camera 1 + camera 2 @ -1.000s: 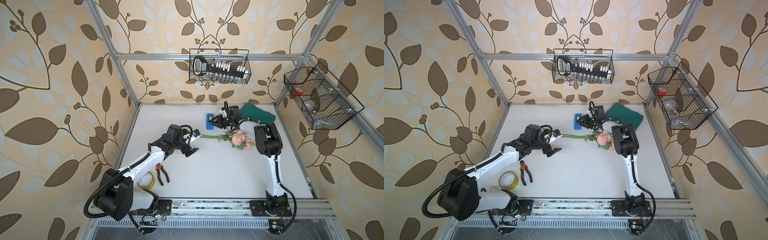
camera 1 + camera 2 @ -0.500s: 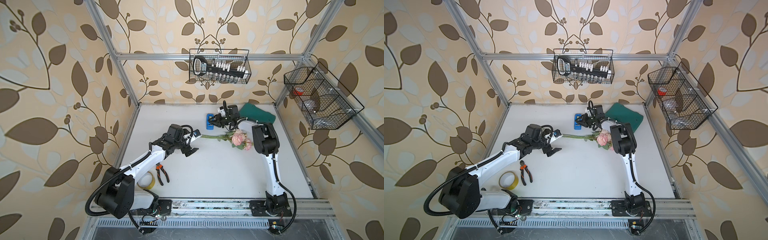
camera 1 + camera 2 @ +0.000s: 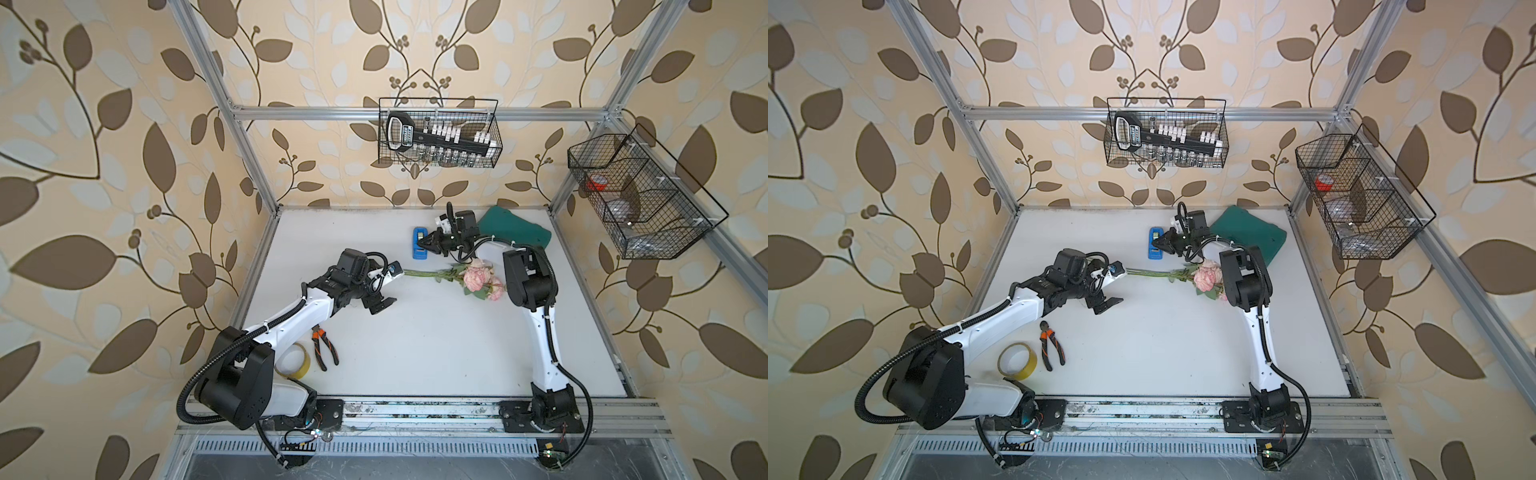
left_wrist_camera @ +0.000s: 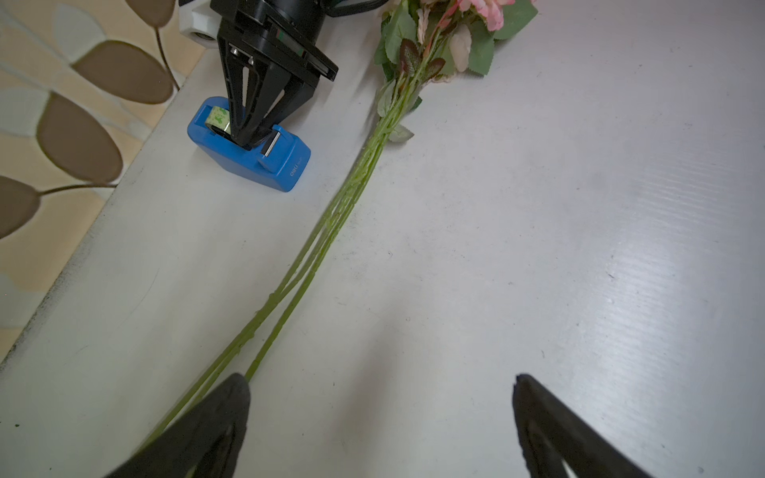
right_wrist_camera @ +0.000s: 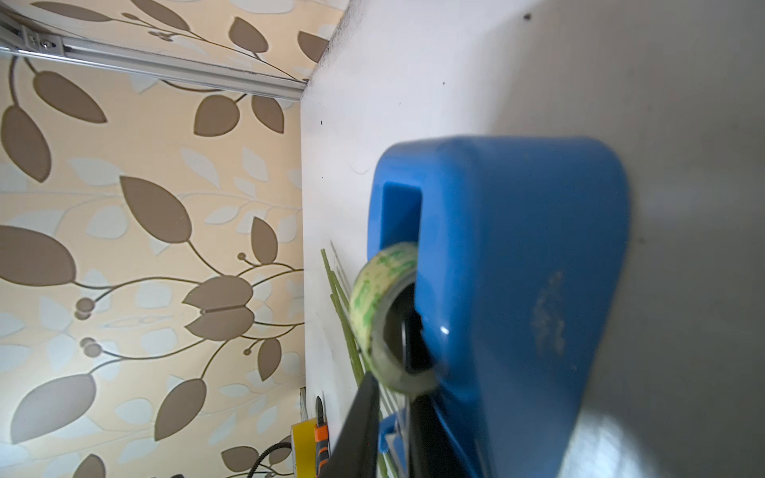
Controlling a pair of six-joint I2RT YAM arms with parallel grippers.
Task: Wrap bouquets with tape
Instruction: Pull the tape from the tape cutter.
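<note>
The bouquets [image 3: 478,278] [image 3: 1208,276] are one bunch of pink and cream roses lying on the white table, thin green stems [image 4: 352,194] pointing at my left gripper. My left gripper [image 3: 388,286] [image 3: 1117,286] [image 4: 378,378] stands wide open at the stem ends, which run under one finger; nothing is between its jaws. The tape [image 3: 419,249] [image 3: 1154,251] [image 4: 248,161] [image 5: 517,269] is a blue dispenser with a pale greenish roll, behind the stems. My right gripper [image 3: 422,243] [image 3: 1156,243] [image 4: 248,138] [image 5: 393,397] reaches down into it, its tips pinched together on the strip between roll and cutter.
Orange-handled pliers [image 3: 324,347] [image 3: 1052,344] and a yellowish tape ring [image 3: 293,365] [image 3: 1017,360] lie near the left arm's base. A green block [image 3: 515,228] sits at the back right. Wire baskets hang on the back wall [image 3: 438,133] and the right wall [image 3: 640,199].
My right gripper's jaws have closed at the dispenser, and its wrist has shifted slightly toward it. The left arm has moved slightly, and the bouquet has stayed where it was.
</note>
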